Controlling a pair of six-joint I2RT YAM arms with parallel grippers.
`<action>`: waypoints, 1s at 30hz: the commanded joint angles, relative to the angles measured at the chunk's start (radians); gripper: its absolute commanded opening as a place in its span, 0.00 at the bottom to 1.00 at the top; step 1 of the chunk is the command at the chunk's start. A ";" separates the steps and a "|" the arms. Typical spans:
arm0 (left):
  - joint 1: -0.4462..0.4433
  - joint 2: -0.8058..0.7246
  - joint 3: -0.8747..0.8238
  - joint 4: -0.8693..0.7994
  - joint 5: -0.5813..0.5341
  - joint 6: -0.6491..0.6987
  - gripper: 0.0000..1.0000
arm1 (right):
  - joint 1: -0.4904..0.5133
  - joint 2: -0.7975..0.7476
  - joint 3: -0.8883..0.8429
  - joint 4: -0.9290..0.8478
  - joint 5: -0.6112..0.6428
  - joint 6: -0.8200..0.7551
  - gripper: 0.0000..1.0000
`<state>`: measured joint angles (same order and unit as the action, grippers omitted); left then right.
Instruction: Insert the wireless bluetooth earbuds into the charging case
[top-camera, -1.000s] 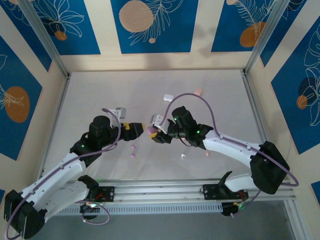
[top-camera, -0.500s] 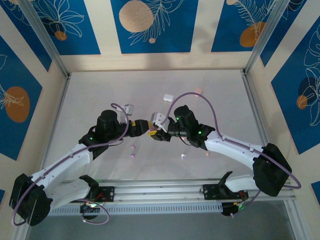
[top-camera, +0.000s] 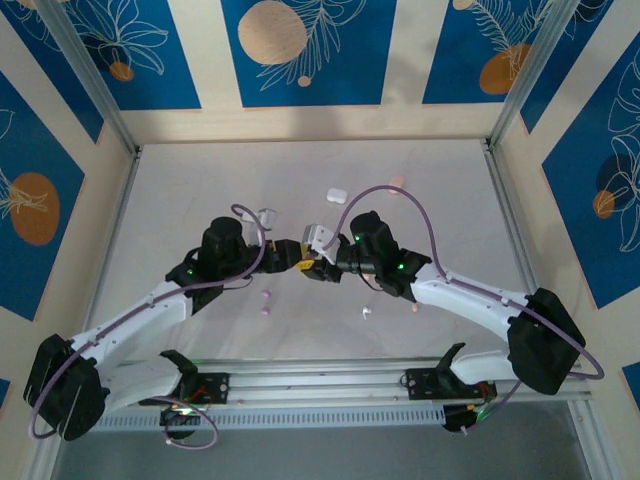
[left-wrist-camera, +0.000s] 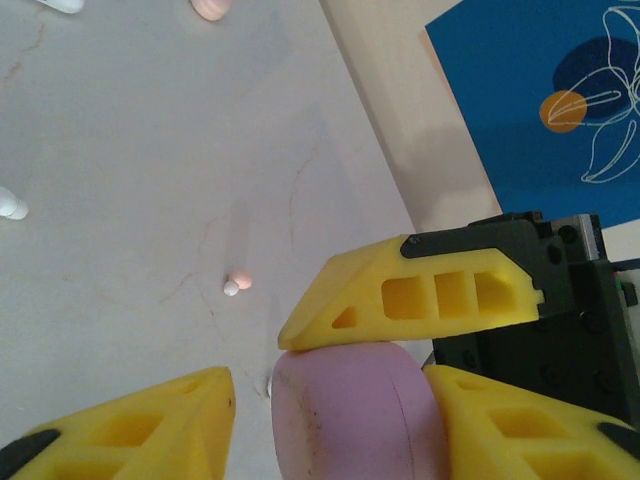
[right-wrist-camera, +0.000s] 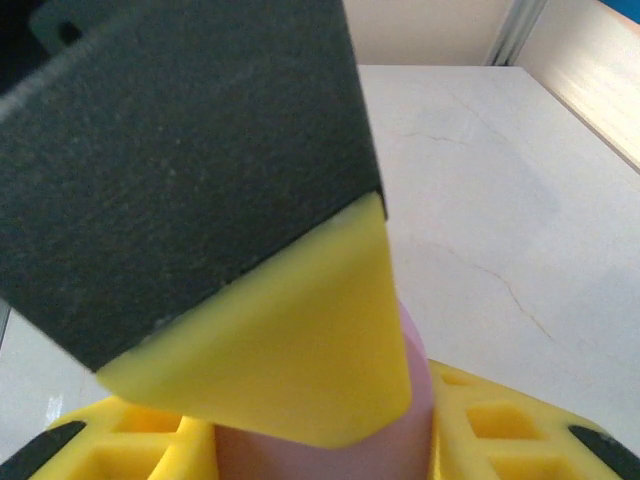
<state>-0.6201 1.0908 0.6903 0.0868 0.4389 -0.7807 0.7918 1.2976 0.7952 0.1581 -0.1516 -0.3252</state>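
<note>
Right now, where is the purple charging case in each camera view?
Left wrist: purple charging case at bottom centre, just below a yellow finger.
Right wrist: bottom centre, behind a large yellow finger.
Top external: near frame centre, mostly covered where the left end effector and right end effector meet.
Shared landmark: the yellow fingers flanking it.

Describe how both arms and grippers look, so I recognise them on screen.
The left arm and right arm match: white links, black joint housings, green lights, a lilac cable looping along each. The left gripper and right gripper have yellow wedge fingers with cut-out windows.
</note>
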 joint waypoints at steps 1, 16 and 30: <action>-0.014 0.008 0.038 0.012 0.026 -0.011 0.48 | 0.009 -0.034 -0.004 0.032 0.021 -0.003 0.39; -0.017 -0.054 0.041 0.039 -0.062 -0.167 0.16 | -0.020 -0.144 -0.093 0.158 0.120 0.095 0.60; -0.017 -0.089 -0.022 0.278 -0.058 -0.460 0.13 | -0.190 -0.199 -0.199 0.389 -0.246 0.110 0.67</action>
<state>-0.6289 1.0061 0.6785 0.2657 0.3656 -1.1725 0.6079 1.0760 0.5758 0.4496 -0.3248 -0.2405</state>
